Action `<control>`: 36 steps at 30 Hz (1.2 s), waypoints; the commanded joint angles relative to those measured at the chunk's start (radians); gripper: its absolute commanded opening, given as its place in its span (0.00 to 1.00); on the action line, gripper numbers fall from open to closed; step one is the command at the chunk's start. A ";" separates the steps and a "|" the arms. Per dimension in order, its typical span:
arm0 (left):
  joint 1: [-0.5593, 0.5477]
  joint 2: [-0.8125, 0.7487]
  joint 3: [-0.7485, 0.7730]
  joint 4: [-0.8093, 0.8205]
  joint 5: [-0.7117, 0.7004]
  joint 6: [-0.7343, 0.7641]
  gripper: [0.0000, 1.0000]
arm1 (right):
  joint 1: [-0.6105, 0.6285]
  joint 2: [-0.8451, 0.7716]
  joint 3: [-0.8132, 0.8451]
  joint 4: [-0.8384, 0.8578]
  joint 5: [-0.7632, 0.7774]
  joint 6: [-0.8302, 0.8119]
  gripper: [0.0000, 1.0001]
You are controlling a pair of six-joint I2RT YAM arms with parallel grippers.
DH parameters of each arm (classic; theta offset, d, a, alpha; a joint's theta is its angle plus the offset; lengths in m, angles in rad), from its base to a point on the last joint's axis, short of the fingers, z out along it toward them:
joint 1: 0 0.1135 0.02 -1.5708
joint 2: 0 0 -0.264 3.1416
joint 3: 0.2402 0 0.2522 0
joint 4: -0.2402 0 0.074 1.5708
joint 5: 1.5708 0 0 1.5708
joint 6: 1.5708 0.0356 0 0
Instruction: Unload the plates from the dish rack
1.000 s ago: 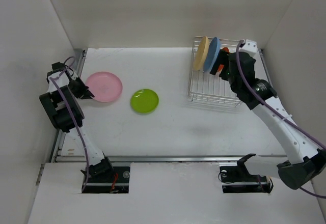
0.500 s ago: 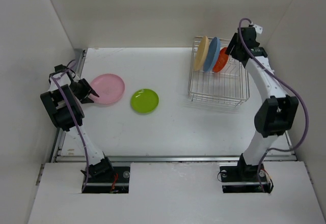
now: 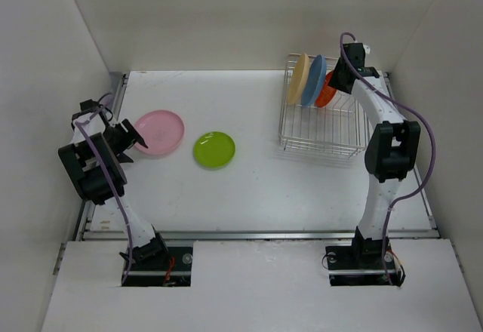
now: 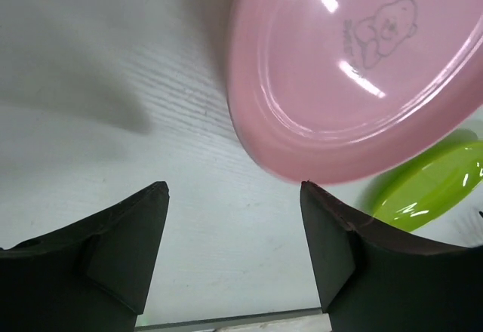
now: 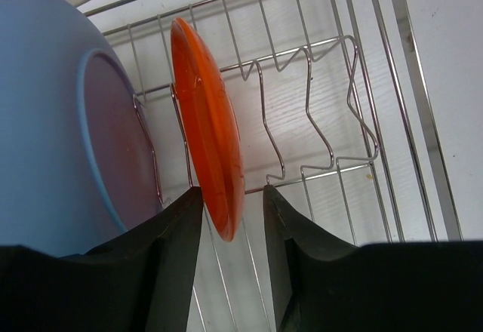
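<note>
Fingers [image 5: 170,256] of the right gripper [image 5: 232,190] are standing apart, and through the right wrist camera I am seeing them straddling the lower rim of the orange-red plate [image 5: 207,121], one finger on each side. A gap is showing between the plate and the finger on its right. On the other side I cannot tell whether the finger is touching it. That plate is standing on edge in a slot of the dish rack [image 5: 332,113], with the blue plate [image 5: 53,121] standing just beside it on the left of this view. From the top camera I am reading the rack as sitting on the far right part of the white table [image 3: 256,189]. Three plates are standing together at the rack's far left end, in order from the left: the cream-yellow plate [image 3: 299,78], the blue one and the orange-red one. The right arm is reaching up over the rack's far right corner. The left gripper [image 4: 234,185] is likewise showing its fingers apart and holding nothing. In the left wrist view it is pointing at the near rim of the pink plate [image 4: 355,75], with one fingertip just at that rim and bare table between the fingers. A bear drawing [image 4: 385,26] is showing on the pink plate's face. The pink plate is lying on the table at the left, out of the rack. The lime green plate [image 4: 430,189] is lying just beyond it toward the middle of the table, flat and apart from both grippers.
</note>
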 commanded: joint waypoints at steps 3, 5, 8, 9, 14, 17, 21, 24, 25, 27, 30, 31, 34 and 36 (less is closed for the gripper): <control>0.003 -0.194 -0.034 -0.032 -0.032 0.045 0.68 | -0.011 0.004 0.017 0.049 -0.006 -0.008 0.43; 0.003 -0.228 -0.043 -0.047 -0.019 0.074 0.68 | -0.011 0.004 0.017 0.049 -0.006 -0.008 0.43; 0.003 -0.299 -0.054 -0.071 0.014 0.091 0.68 | -0.020 0.027 0.017 0.049 -0.006 -0.008 0.43; 0.003 -0.332 -0.063 -0.081 0.028 0.117 0.68 | -0.020 0.043 0.017 0.049 -0.006 -0.008 0.43; 0.003 -0.435 -0.088 -0.122 0.039 0.184 0.68 | -0.020 0.066 0.036 0.049 -0.070 -0.008 0.17; 0.003 -0.495 -0.111 -0.144 0.030 0.218 0.68 | -0.020 0.046 0.047 0.021 -0.046 -0.008 0.00; 0.003 -0.557 -0.120 -0.170 0.030 0.252 0.69 | -0.010 -0.074 0.026 0.030 0.058 -0.051 0.00; 0.003 -0.586 -0.129 -0.179 0.039 0.252 0.69 | 0.015 -0.184 0.026 0.021 0.202 -0.099 0.00; 0.003 -0.600 -0.129 -0.179 0.039 0.261 0.69 | 0.015 -0.241 0.035 0.012 0.242 -0.112 0.00; 0.003 -0.609 -0.138 -0.191 0.059 0.270 0.69 | 0.056 -0.296 0.035 0.003 0.384 -0.160 0.00; 0.003 -0.609 -0.138 -0.210 0.059 0.279 0.69 | 0.112 -0.410 0.035 0.003 0.549 -0.221 0.00; 0.003 -0.609 -0.138 -0.210 0.059 0.280 0.69 | 0.174 -0.439 0.011 0.012 0.645 -0.241 0.00; 0.003 -0.630 -0.138 -0.219 0.070 0.289 0.70 | 0.373 -0.540 -0.074 0.093 0.716 -0.349 0.00; 0.003 -0.630 -0.161 -0.208 0.070 0.289 0.70 | 0.469 -0.568 -0.112 0.121 0.654 -0.358 0.00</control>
